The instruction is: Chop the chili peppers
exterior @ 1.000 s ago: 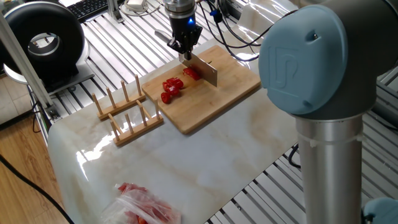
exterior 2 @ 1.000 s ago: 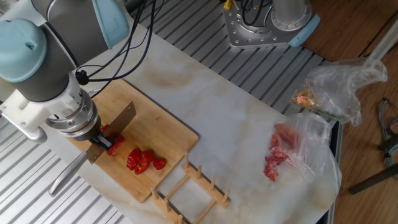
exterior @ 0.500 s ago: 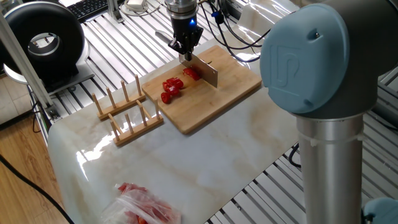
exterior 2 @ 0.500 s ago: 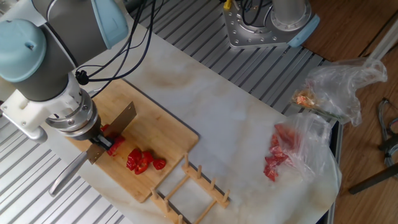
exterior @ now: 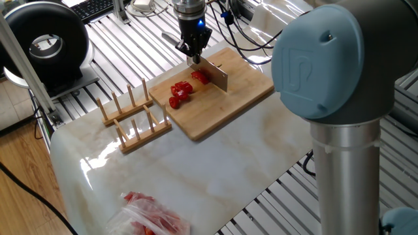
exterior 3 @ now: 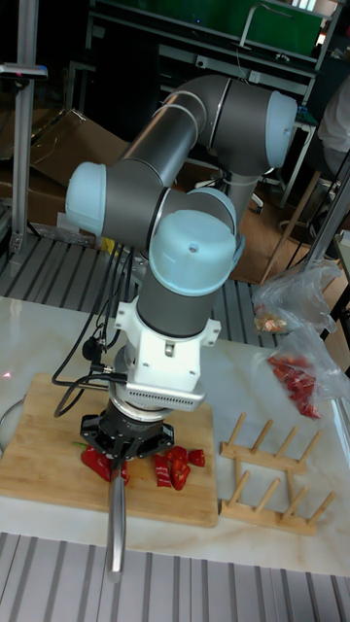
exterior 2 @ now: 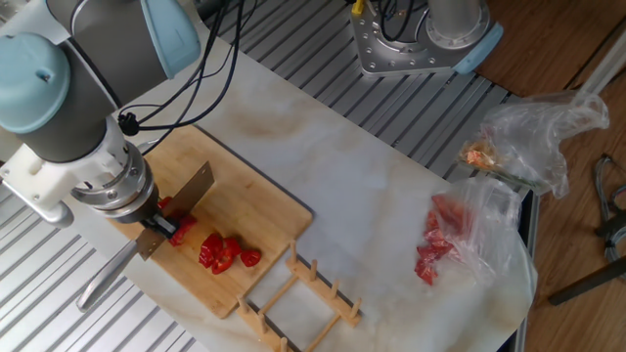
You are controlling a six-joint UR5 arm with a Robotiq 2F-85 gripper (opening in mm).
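— What did the black two-finger claw (exterior: 194, 53) hold?
— It clenched a steel knife (exterior: 215, 74).
— And the glossy red chili pepper chunks (exterior: 181, 93)?
— Just beside it, on the bamboo cutting board (exterior: 228, 104).

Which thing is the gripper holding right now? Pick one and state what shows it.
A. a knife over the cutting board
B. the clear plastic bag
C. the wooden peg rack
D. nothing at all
A: the gripper is closed on the top edge of a knife, whose blade stands on the cutting board beside the chili peppers; the peg rack and bag lie apart, untouched.
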